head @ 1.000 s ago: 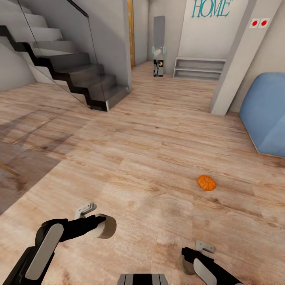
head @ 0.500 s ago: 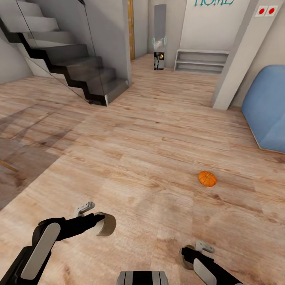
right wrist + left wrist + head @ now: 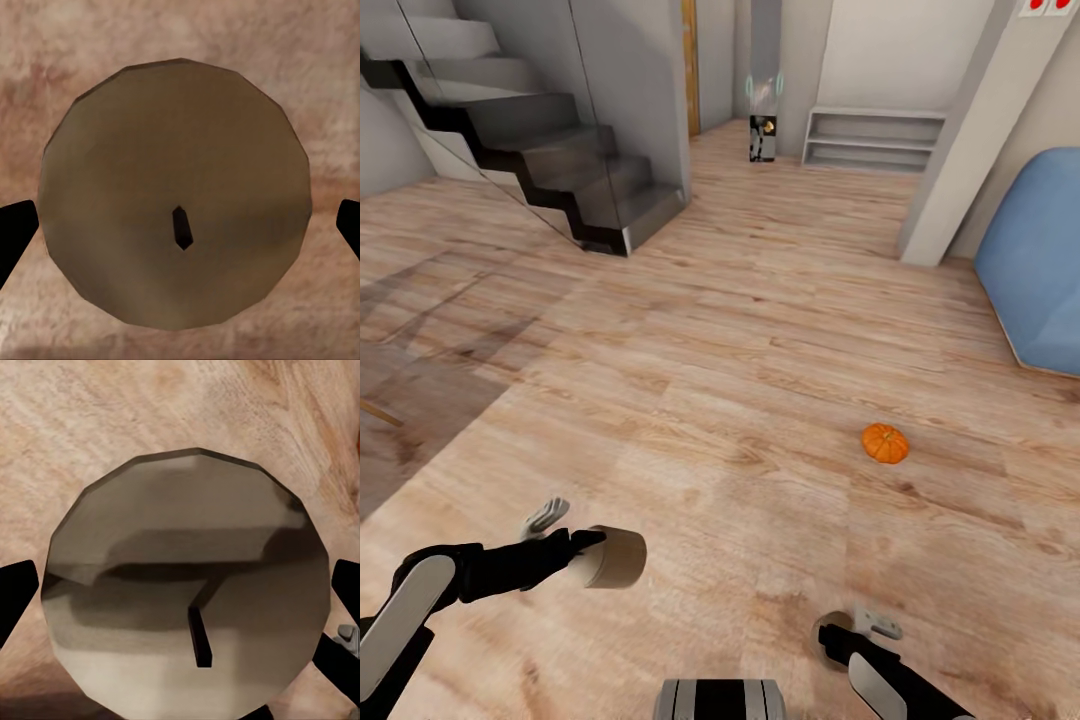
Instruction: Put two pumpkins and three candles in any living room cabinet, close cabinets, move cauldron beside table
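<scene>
Pumpkin (image 3: 885, 443) lying alone on wood floor (image 3: 720, 330), ahead-right. Left gripper (image 3: 595, 555) clutching a candle (image 3: 612, 557); right gripper (image 3: 838, 640) clutching another candle (image 3: 176, 225), both hovering above floor.

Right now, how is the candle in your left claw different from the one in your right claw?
In the head view, the left candle is held out ahead on a stretched arm, while the right candle is tucked close to the body at the picture's lower edge. The left candle's wick looks long and thin; the right candle's wick looks short and stubby. Both are round, pale and gripped at the sides above the wood floor.
</scene>
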Controlling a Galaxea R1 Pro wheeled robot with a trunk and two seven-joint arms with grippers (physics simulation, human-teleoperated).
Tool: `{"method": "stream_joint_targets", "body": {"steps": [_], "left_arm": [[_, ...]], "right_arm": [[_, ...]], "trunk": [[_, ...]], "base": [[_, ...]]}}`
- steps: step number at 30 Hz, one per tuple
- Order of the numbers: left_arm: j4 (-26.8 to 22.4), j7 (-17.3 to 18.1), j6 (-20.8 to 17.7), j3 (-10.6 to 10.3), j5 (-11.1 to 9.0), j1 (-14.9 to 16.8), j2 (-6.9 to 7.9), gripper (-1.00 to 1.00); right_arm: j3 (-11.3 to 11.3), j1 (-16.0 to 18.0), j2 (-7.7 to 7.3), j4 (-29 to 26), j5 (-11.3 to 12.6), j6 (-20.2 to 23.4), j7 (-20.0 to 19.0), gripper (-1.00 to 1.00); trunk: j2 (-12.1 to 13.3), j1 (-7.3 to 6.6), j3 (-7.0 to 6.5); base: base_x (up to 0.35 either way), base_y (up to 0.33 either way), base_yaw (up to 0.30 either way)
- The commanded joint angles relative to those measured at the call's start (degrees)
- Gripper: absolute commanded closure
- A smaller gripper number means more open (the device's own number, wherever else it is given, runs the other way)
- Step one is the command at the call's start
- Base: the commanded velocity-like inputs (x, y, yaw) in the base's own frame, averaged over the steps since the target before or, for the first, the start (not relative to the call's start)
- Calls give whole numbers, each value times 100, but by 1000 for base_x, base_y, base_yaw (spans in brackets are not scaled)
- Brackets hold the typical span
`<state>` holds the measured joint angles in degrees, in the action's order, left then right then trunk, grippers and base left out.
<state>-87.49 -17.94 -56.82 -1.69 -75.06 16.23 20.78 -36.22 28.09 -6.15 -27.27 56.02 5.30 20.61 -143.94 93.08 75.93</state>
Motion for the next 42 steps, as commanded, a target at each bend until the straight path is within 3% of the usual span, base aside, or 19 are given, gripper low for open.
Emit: {"method": "stream_joint_targets", "body": {"steps": [1,3,30,33,42], "left_arm": [[-5,-60,-4,-6,-59,3,5,100],[-5,-60,-4,-6,-60,3,5,100],[4,-60,-4,-18,-61,3,-4,100],[4,-60,-4,-20,-61,3,-4,100],[4,-60,-4,-24,-61,3,-4,100]], "right_arm": [[-43,3,-9,-15,23,24,49,-100],[-43,3,-9,-15,23,24,49,-100],[-61,3,-9,-15,6,-11,49,-100],[-60,3,-9,-15,6,-11,49,-100],[-60,3,-9,-15,6,-11,49,-100]], "trunk": [[-3,1,27],[-6,6,72],[-6,6,72],[-10,14,138],[-11,17,160]], "base": [[0,0,0],[0,0,0],[20,0,0],[0,0,0],[0,0,0]]}}
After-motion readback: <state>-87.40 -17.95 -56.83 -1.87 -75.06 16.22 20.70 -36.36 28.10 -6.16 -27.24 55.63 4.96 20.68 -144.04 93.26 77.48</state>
